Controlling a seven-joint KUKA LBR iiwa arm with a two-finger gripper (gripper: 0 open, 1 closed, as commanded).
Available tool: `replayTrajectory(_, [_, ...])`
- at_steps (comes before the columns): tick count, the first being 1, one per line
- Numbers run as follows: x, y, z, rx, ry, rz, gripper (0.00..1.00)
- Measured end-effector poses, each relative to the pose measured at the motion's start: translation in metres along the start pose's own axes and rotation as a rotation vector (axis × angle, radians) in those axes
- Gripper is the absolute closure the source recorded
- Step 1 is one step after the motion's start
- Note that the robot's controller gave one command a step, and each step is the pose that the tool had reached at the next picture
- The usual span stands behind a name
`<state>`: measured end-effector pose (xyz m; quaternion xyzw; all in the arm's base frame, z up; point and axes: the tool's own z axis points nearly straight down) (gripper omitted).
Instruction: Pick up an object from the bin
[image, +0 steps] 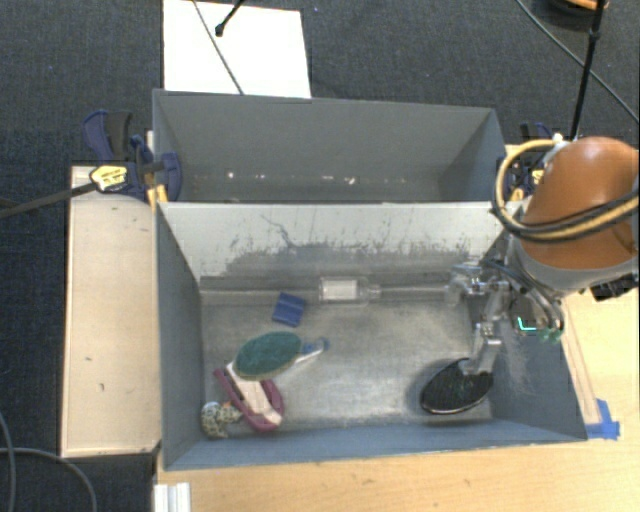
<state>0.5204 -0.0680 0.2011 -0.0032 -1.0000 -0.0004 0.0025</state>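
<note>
Six small things are spread over the floor of the grey bin (178, 300), most of them toward the left. In the near left corner a speckled ball (213, 420) is seen, and just beside it, touching or nearly so, a pink and maroon strip (256, 399) is laid at a slant. Over the upper end of that strip a green oval brush (267, 354) is rested, its pale blue handle turned to the right. A little further back a small blue block (288, 309) is set apart from this heap. Near the middle, at the foot of the back wall, a small clear piece (339, 290) is found.

Well apart from all these, in the near right part of the floor, a flat black oval thing (448, 393) is placed by itself. The gripper (483, 368) is lowered from the right onto the upper right edge of this black oval, and seems to be touching it there. Whether the gripper is released or clenched cannot be told. Above it, at the bin's right rim, the arm's orange cover (582, 205) and looped cables are seen.
</note>
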Motion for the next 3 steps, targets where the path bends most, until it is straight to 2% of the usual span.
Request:
replayTrajectory(1, [0.031, -0.061, 0.133, 0.002, -0.005, -0.172, 0.0])
replayTrajectory(2, [0.03, -0.059, 0.131, 0.002, -0.009, -0.178, 1.0])
replayTrajectory(3, [0.025, -0.07, -0.028, 0.006, -0.015, -0.273, 1.0])
